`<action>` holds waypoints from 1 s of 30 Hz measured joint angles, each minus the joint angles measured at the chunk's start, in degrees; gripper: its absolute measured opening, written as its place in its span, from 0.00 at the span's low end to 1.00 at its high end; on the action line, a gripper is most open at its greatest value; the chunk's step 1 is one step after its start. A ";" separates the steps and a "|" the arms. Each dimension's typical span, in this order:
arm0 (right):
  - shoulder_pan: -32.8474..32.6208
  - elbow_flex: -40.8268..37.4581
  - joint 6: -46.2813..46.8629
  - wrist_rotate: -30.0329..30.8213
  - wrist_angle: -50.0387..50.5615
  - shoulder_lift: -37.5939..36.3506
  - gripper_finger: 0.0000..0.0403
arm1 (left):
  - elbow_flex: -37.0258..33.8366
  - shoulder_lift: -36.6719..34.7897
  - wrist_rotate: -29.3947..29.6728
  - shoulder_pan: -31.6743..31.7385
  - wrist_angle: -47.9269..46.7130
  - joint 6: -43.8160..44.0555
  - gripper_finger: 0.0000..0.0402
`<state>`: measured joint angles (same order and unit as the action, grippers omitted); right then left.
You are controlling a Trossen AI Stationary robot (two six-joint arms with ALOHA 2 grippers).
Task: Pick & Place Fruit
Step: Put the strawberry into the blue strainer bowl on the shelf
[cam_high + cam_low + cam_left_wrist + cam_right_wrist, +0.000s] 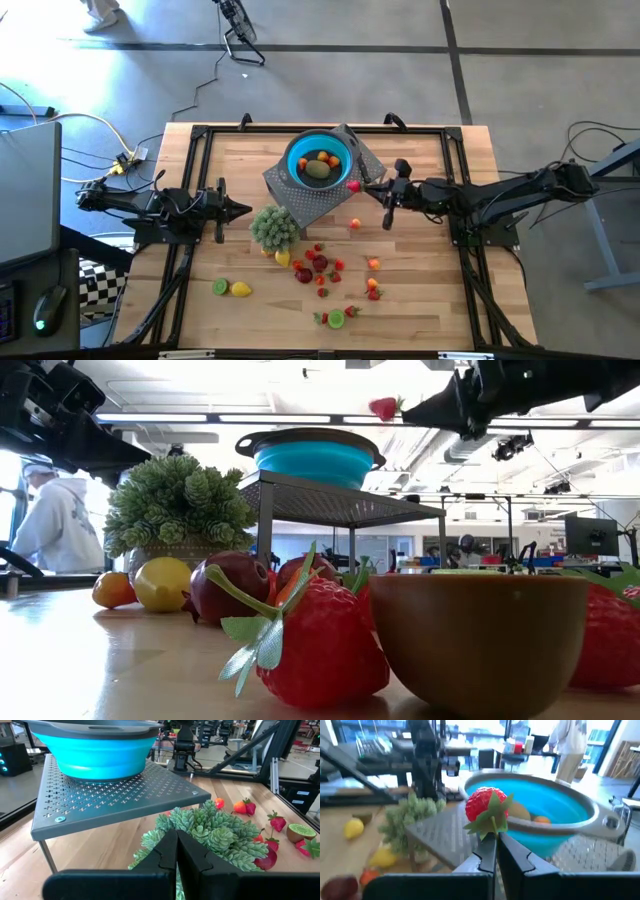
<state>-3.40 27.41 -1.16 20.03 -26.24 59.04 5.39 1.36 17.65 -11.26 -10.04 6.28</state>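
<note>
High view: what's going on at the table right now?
The right gripper is shut on a strawberry, holding it in the air beside the rim of the blue bowl, which sits on a grey metal stand and already holds a few fruits. The left gripper waits, shut, by the small potted plant. More fruit lies scattered on the table.

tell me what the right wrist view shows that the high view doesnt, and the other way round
Only the right wrist view: the green leafy stem of the red strawberry pinched between the right gripper's shut fingers, and a person standing in the room beyond.

Only the high view: the whole wooden table, the halved green kiwi near its front edge, and the left gripper waiting beside the green potted plant.

Both: the blue round bowl holding fruit, on the grey perforated metal stand.
</note>
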 joint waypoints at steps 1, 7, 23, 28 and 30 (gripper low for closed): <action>0.00 0.37 -0.03 0.02 -0.48 0.19 0.01 | 0.00 0.01 0.00 0.00 0.00 0.00 0.00; 0.02 4.01 -0.40 1.39 -0.45 1.85 0.01 | 0.00 0.01 0.00 0.01 0.00 0.00 0.00; 4.84 17.31 -0.59 0.81 2.57 16.37 0.01 | 0.00 -0.02 -0.01 0.01 0.00 0.00 0.00; 6.51 24.12 -0.58 -1.23 10.37 19.24 0.01 | 0.00 0.00 -0.04 0.01 0.00 0.00 0.00; 7.02 26.87 -0.58 -1.82 12.94 20.40 0.01 | 0.00 -0.02 -0.04 -0.01 0.00 0.00 0.00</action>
<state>3.62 54.28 -1.74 18.21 -13.29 79.43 5.39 1.34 17.61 -11.27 -10.04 6.28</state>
